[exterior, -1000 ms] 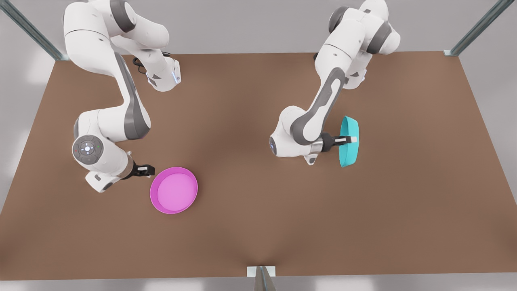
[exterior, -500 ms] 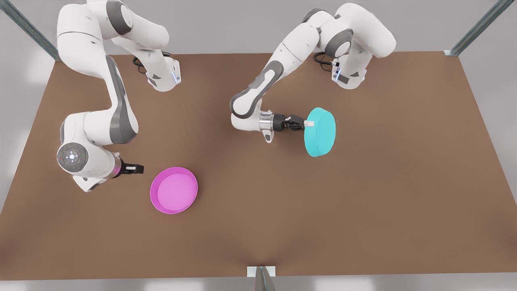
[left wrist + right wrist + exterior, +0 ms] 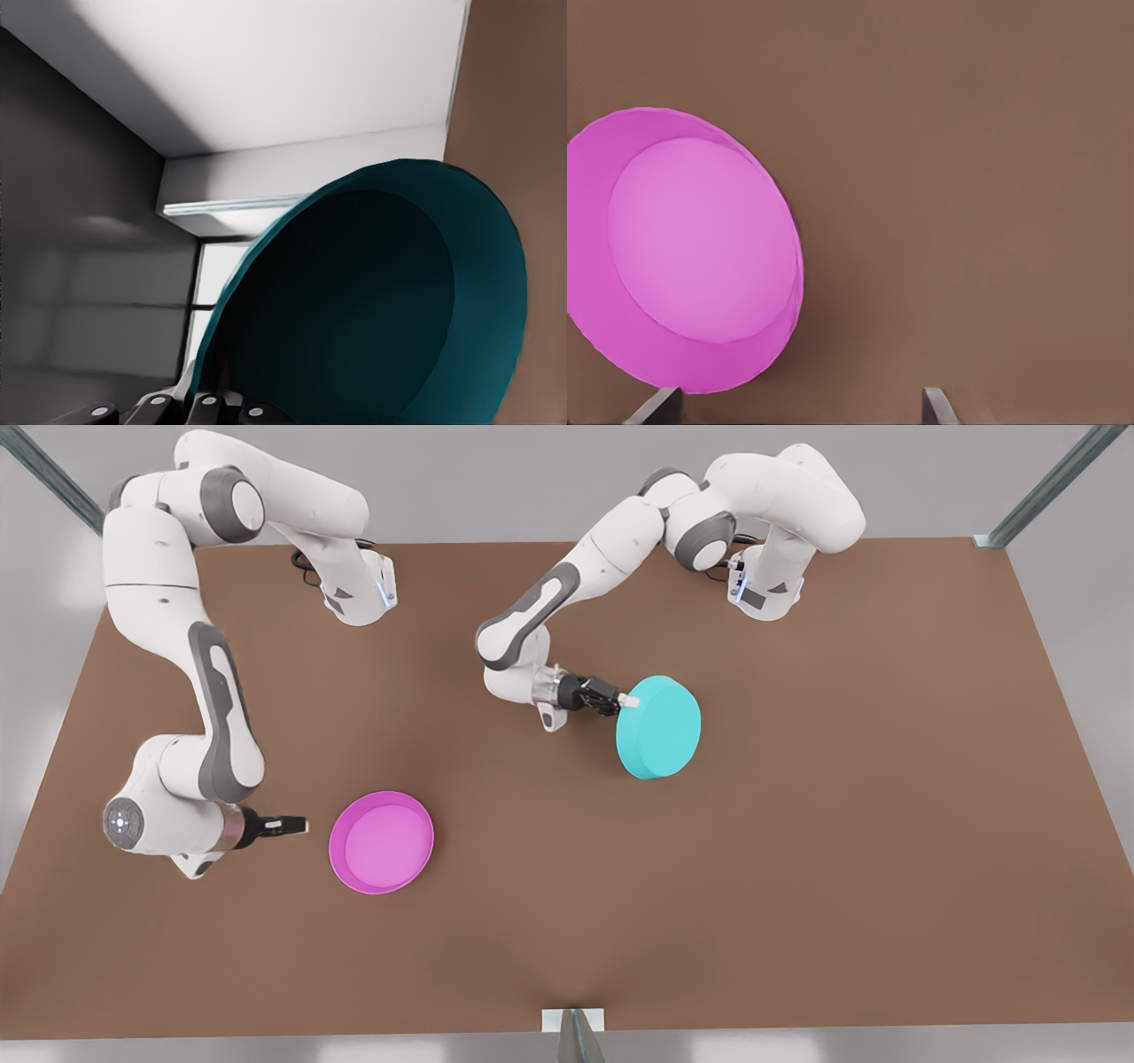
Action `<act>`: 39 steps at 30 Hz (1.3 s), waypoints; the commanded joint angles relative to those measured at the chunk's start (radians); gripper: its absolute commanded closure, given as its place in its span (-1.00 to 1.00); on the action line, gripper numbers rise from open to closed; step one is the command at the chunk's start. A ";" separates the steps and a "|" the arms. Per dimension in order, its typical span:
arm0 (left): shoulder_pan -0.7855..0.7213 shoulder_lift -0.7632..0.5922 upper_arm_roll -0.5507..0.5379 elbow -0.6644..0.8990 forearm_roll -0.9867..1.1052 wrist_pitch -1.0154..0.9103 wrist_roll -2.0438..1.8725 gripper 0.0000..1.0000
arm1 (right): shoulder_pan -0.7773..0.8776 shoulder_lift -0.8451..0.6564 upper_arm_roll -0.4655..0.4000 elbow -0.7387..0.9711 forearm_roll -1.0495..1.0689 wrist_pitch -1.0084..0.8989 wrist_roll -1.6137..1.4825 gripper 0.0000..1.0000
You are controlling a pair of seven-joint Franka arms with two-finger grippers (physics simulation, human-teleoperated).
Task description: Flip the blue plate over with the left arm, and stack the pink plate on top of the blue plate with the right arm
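Since a second ago, the blue plate point(image 3: 659, 727) has turned from standing on its edge to showing its flat bottom, and it has moved toward the front view's left. The arm near the pink plate point(image 3: 382, 841) has pulled back a little, so its gripper is farther from that plate.

From the front, the left gripper point(image 3: 625, 701) is pinching the rim of the blue plate. The plate is tilted, with its bottom facing up, and it sits over the middle of the brown table point(image 3: 850, 850). I cannot tell if it touches the table. The pink plate lies flat on the table with its open side up, well apart from the blue one. The right gripper point(image 3: 299, 826) is just beside the pink plate, on the front view's left, not touching it.

From the left wrist, the dark inside of the blue plate point(image 3: 372, 310) faces the camera. The gripper's pale fingertips hold on at the plate's rim.

From the right wrist, the pink plate point(image 3: 691, 257) lies on the table point(image 3: 966, 177). Two fingertips point(image 3: 937, 405) are spread apart, with nothing between them.
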 commanded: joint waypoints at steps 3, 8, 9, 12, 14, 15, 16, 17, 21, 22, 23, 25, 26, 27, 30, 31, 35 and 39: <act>-0.002 0.008 -0.001 0.000 -0.011 -0.002 -0.002 0.57 | -0.001 0.046 0.000 -0.013 -0.001 0.003 -0.011 -1.00; -0.046 0.029 -0.007 0.000 -0.011 -0.012 0.001 0.57 | 0.019 0.076 0.000 -0.019 0.009 0.132 -0.008 -1.00; -0.046 0.033 -0.007 0.000 -0.011 -0.012 0.001 0.57 | 0.034 0.085 0.000 -0.008 0.036 0.137 -0.010 -1.00; -0.046 0.037 -0.010 0.002 -0.016 -0.008 0.001 0.57 | 0.036 0.121 0.000 0.010 0.042 0.158 -0.025 -1.00; -0.045 0.054 -0.012 0.015 -0.019 -0.007 0.001 0.57 | 0.037 0.147 0.000 0.035 0.042 0.158 -0.026 -1.00; -0.045 0.059 -0.012 0.023 -0.020 -0.007 0.001 0.57 | 0.040 0.157 0.000 0.038 0.044 0.158 -0.026 -1.00; -0.045 0.066 -0.012 0.026 -0.020 -0.007 0.001 0.57 | 0.045 0.171 0.000 0.058 0.050 0.156 -0.022 -1.00; -0.046 0.066 -0.012 0.026 -0.020 -0.008 0.001 0.57 | 0.060 0.179 0.000 0.064 0.079 0.156 -0.017 -1.00; -0.046 0.074 -0.012 0.026 -0.035 -0.008 0.001 0.57 | 0.068 0.205 0.000 0.067 0.068 0.170 -0.011 -1.00; -0.045 0.074 -0.012 0.026 -0.035 -0.007 0.001 0.52 | 0.068 0.207 0.000 0.067 0.067 0.170 -0.011 -1.00; -0.045 0.080 -0.013 0.026 -0.037 -0.002 0.000 -0.76 | 0.069 0.210 -0.002 0.069 0.065 0.170 -0.011 -1.00; -0.045 0.083 -0.023 0.028 -0.055 -0.005 -0.011 -1.00 | 0.068 0.210 -0.002 0.070 0.064 0.170 -0.011 -1.00; -0.045 0.082 -0.023 0.028 -0.055 -0.005 -0.011 -1.00 | 0.068 0.210 -0.002 0.070 0.064 0.170 -0.011 -1.00; -0.045 0.083 -0.023 0.028 -0.055 -0.005 -0.011 -1.00 | 0.068 0.211 -0.002 0.070 0.064 0.170 -0.011 -0.85; -0.046 0.088 -0.029 0.058 -0.088 -0.019 -0.011 -1.00 | 0.069 0.227 -0.003 0.090 0.056 0.170 -0.014 -0.44; -0.048 0.088 -0.029 0.067 -0.111 -0.024 -0.011 -1.00 | 0.074 0.231 -0.005 0.090 0.056 0.170 -0.014 -0.38; -0.052 0.088 -0.047 0.173 -0.262 -0.016 -0.011 -1.00 | 0.082 0.240 -0.008 0.090 0.059 0.170 -0.013 -0.28; -0.051 0.088 -0.047 0.222 -0.465 -0.013 -0.109 -1.00 | 0.080 0.240 -0.008 0.090 0.058 0.170 -0.013 -0.12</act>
